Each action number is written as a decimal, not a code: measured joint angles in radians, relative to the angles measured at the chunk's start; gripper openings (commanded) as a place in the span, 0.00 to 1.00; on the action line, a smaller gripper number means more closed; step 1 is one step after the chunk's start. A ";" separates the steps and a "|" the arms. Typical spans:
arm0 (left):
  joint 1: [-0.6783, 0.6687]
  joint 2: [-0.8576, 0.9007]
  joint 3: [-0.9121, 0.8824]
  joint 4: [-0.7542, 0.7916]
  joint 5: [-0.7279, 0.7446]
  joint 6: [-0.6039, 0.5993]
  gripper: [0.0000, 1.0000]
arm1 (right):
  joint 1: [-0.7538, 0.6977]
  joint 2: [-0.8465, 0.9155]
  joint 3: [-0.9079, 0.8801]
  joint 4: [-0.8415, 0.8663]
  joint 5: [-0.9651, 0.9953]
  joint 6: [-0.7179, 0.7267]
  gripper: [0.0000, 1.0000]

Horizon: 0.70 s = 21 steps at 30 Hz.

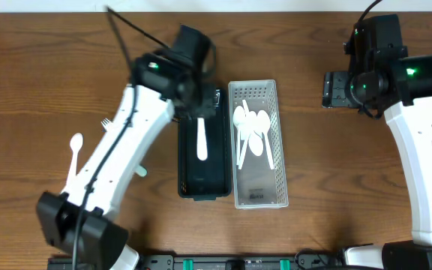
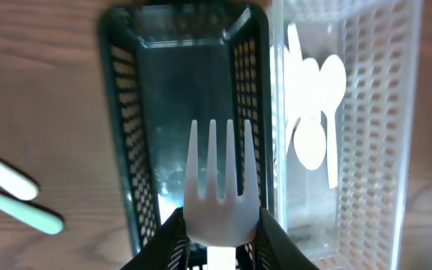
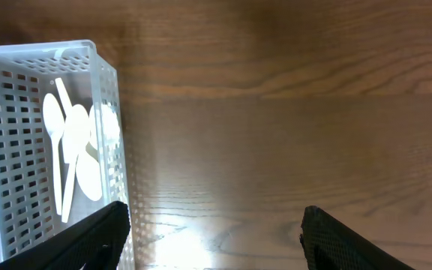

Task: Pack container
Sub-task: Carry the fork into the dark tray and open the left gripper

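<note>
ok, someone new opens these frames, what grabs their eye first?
The left gripper, shut on a white fork, tines forward, over the dark basket at table centre. Right beside it, the white basket holds a pile of white spoons. The right gripper hangs open at the far right, and a loose spoon lies on the wood at the left.

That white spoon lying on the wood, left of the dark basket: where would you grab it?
Probably mid-handle, coming straight down from above. The white spoon lies flat, bowl toward the far edge. Its handle is thin and straight, so it is easy to pinch across, whereas the bowl is wide and rounded.
</note>
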 measured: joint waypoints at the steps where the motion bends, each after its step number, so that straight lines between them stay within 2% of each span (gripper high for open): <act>1: -0.011 0.011 -0.016 0.011 -0.004 0.000 0.06 | 0.000 0.000 0.000 0.000 0.000 0.000 0.77; 6: -0.023 0.086 -0.087 0.066 -0.018 0.000 0.06 | 0.000 0.000 0.000 0.000 0.000 0.000 0.77; 9: -0.023 0.140 -0.116 0.076 -0.023 0.000 0.10 | 0.000 0.000 0.000 0.000 0.000 0.000 0.77; 10: -0.023 0.157 -0.120 0.076 -0.023 0.000 0.16 | 0.000 0.000 0.000 0.000 0.000 0.000 0.77; 12: -0.023 0.182 -0.122 0.078 -0.025 0.002 0.54 | 0.000 0.000 0.000 0.000 0.000 0.000 0.77; 13: -0.023 0.189 -0.124 0.080 -0.026 0.001 0.61 | 0.000 0.000 0.000 0.000 0.000 0.000 0.77; 16: -0.022 0.189 -0.125 0.089 -0.026 0.003 0.67 | 0.000 0.000 0.000 0.000 0.000 0.000 0.77; 21: -0.014 0.179 -0.119 0.074 -0.026 0.002 0.68 | 0.000 0.000 0.000 -0.003 0.000 -0.004 0.77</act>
